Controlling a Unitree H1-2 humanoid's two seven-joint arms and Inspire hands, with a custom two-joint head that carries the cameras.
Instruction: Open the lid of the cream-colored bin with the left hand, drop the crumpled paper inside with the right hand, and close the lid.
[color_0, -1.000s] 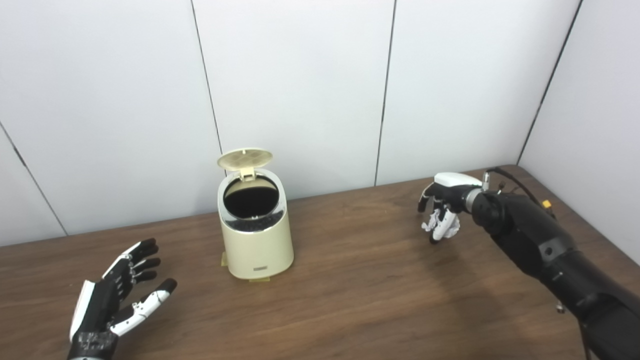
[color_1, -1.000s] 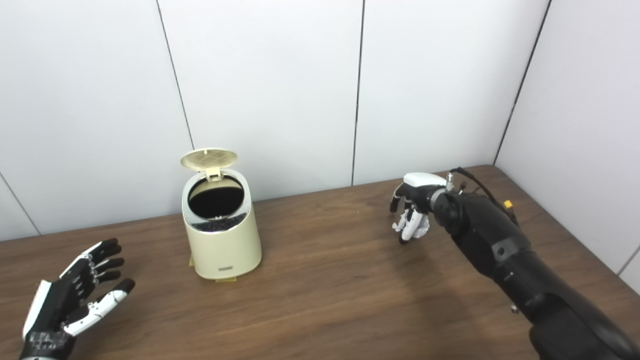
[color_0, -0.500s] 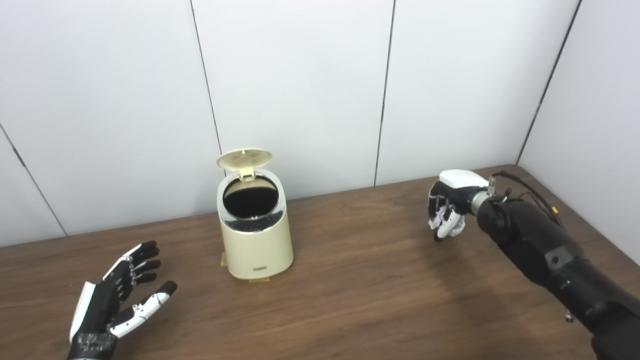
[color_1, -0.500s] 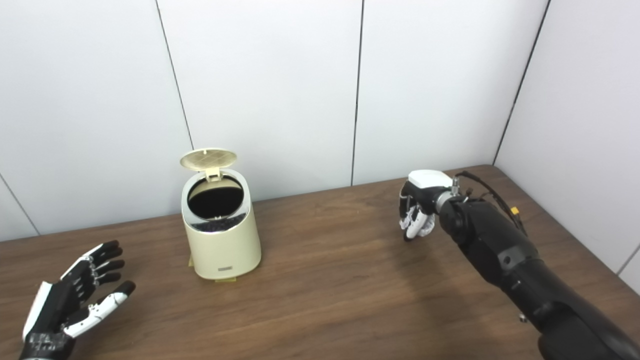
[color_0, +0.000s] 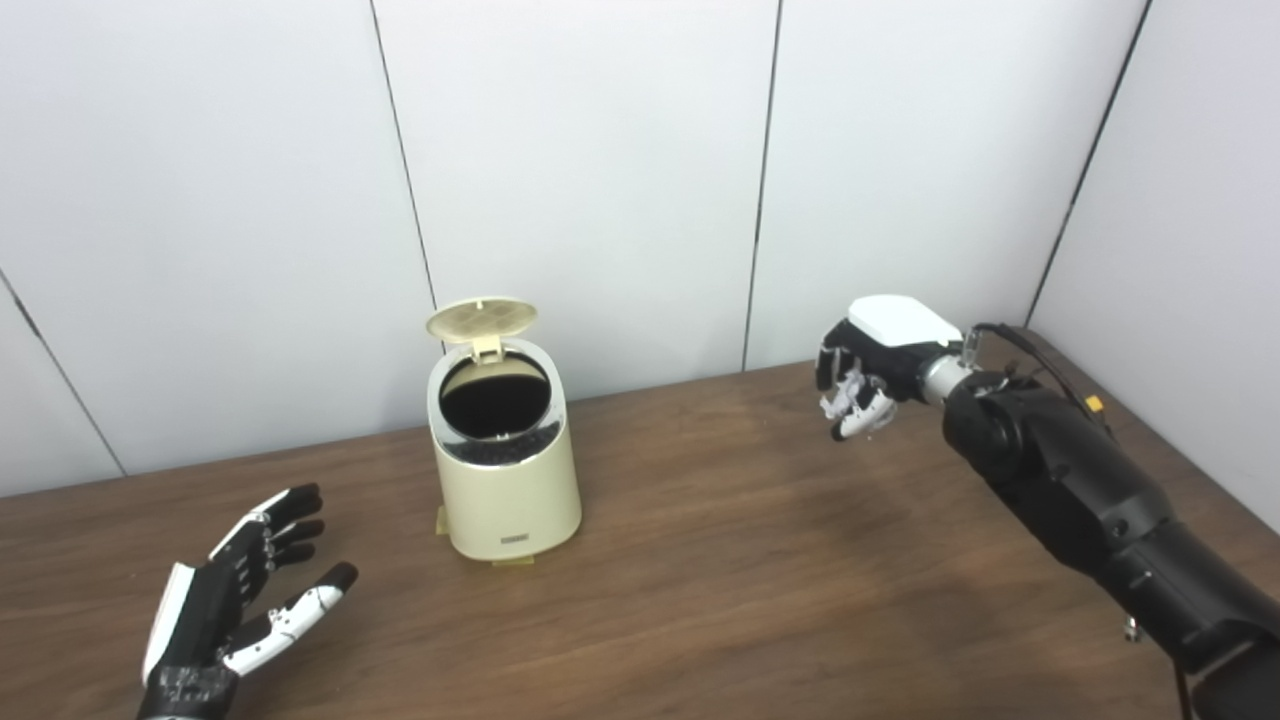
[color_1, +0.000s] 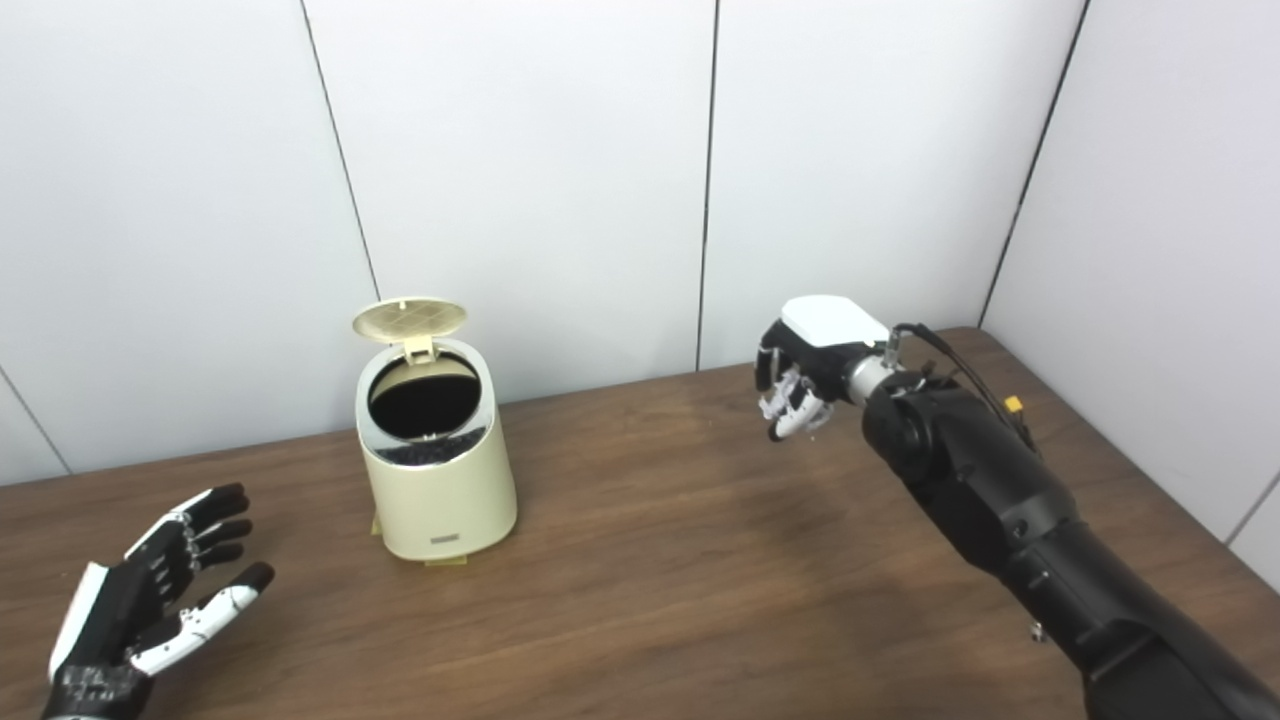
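Note:
The cream-colored bin (color_0: 505, 490) stands on the wooden table (color_0: 720, 600) left of the middle. Its round lid (color_0: 481, 319) is tipped up at the back and the dark opening shows. My right hand (color_0: 865, 375) is raised above the table at the right, well apart from the bin. Its fingers are curled shut on the white crumpled paper (color_0: 852, 407), which is mostly hidden by the fingers. My left hand (color_0: 245, 605) is open, palm facing right, low over the table at the front left, apart from the bin.
White wall panels (color_0: 600, 180) close the back and the right side of the table. A yellowish tab (color_0: 512, 562) pokes out under the bin's front.
My right hand has lifted off the table with the crumpled paper and moved up and slightly left. The left hand has barely moved. The bin lid stays up.

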